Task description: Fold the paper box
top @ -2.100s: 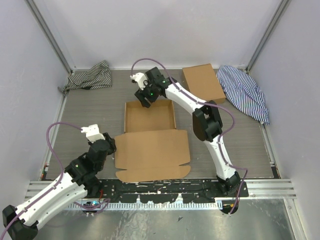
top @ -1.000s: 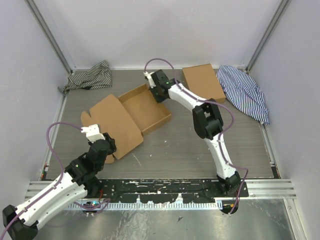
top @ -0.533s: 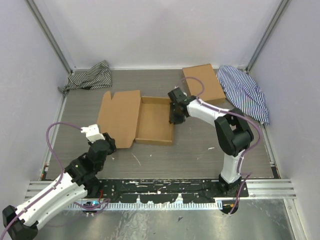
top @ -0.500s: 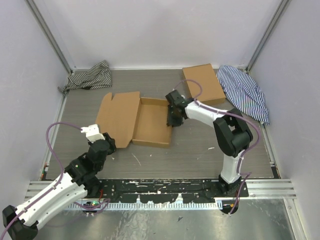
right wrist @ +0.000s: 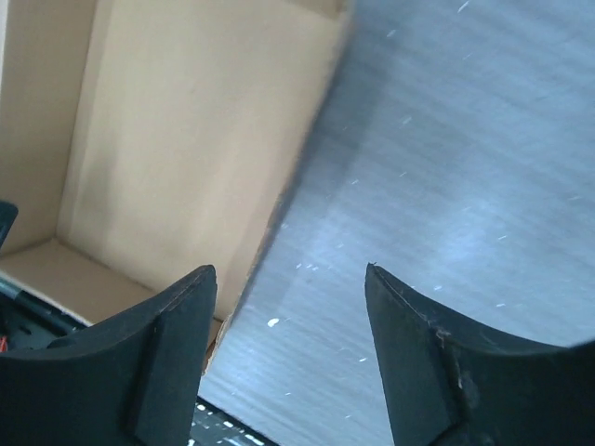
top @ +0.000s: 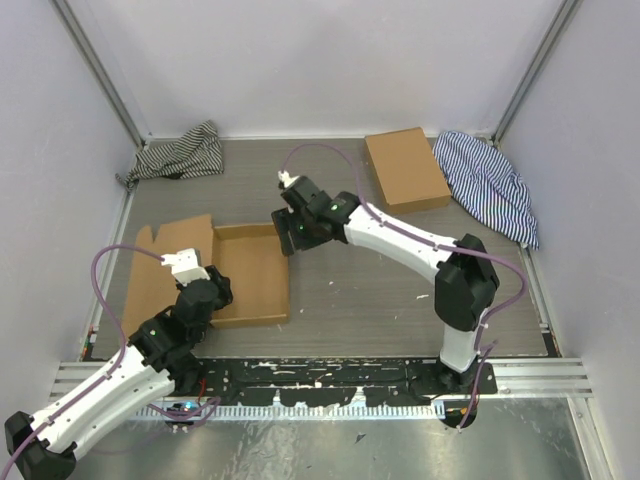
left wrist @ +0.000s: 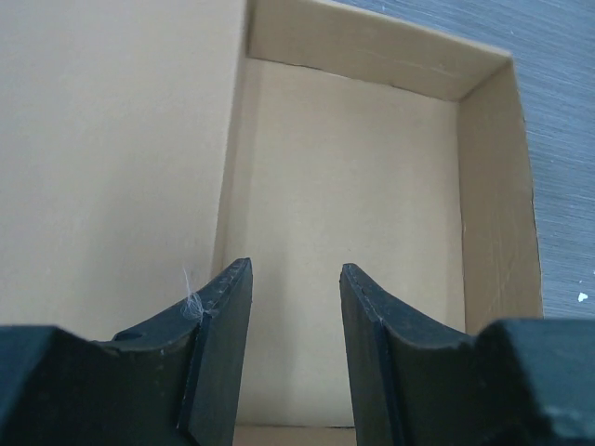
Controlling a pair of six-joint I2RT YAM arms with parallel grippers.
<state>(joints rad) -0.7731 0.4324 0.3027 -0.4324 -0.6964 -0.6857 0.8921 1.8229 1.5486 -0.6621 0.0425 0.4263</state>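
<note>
Although its walls stand up as a shallow tray, the paper box (top: 250,275) is unclosed. It sits on the tabletop (top: 380,290) at the near left, with its lid panel (top: 160,265) lying flat to the left of the tray.

The left pincer (left wrist: 296,274) hangs over the near end of the tray, its jaws partly parted with nothing between them. The right pincer (right wrist: 288,271) is spread wide and empty above the tray's right wall at the far corner. The wall edge runs close by its left finger, but from this angle I cannot tell whether they touch.

Nothing holds the box down, which looks like the main risk. A push on the lid or a wall would probably slide the light cardboard across the tabletop rather than crease it. The left arm also hangs low over the hinge line, so a rising lid could catch on it. If the open right jaws come down astride the wall carelessly, they could buckle it outward and leave the lid's tabs nothing to seat against.
</note>
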